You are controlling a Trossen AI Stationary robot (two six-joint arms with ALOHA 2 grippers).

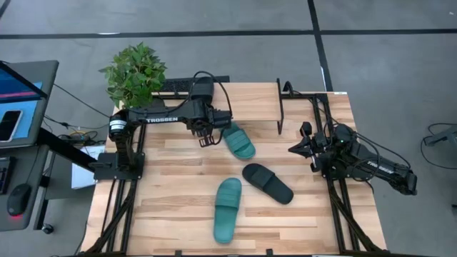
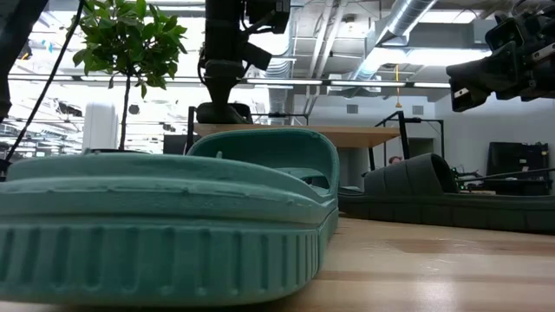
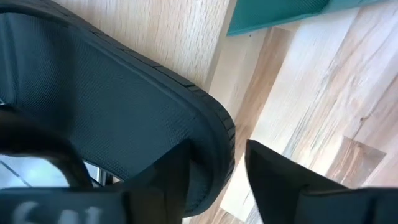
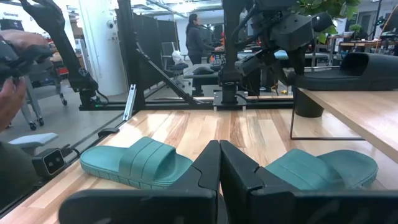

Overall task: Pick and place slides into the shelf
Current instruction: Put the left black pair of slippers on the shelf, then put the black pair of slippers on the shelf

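Observation:
A black slide (image 3: 112,106) lies on the shelf (image 1: 253,107) near its left end, sole down on the plank (image 2: 347,134). My left gripper (image 3: 217,155) is opening to let go of it, with the slide's edge between its fingers. A teal slide (image 1: 239,140) lies on the table in front of the shelf. A second black slide (image 1: 268,183) lies mid-table and another teal slide (image 1: 228,210) near the front edge. My right gripper (image 1: 296,148) hangs shut over the table's right side, touching nothing. My left gripper straddles the black slide's rim (image 3: 214,134) from above, slanting down. One finger (image 3: 165,180) stands over the footbed and the other finger (image 3: 280,177) outside the sole, with bare wood showing between it and the rim. Whether the inner finger touches the footbed, I cannot tell.
A potted plant (image 1: 134,71) stands at the table's far left corner, beside the shelf's end. A desk with a laptop (image 1: 21,86) is left of the table. People (image 4: 199,37) show in the room beyond. Bare tabletop lies along the near left.

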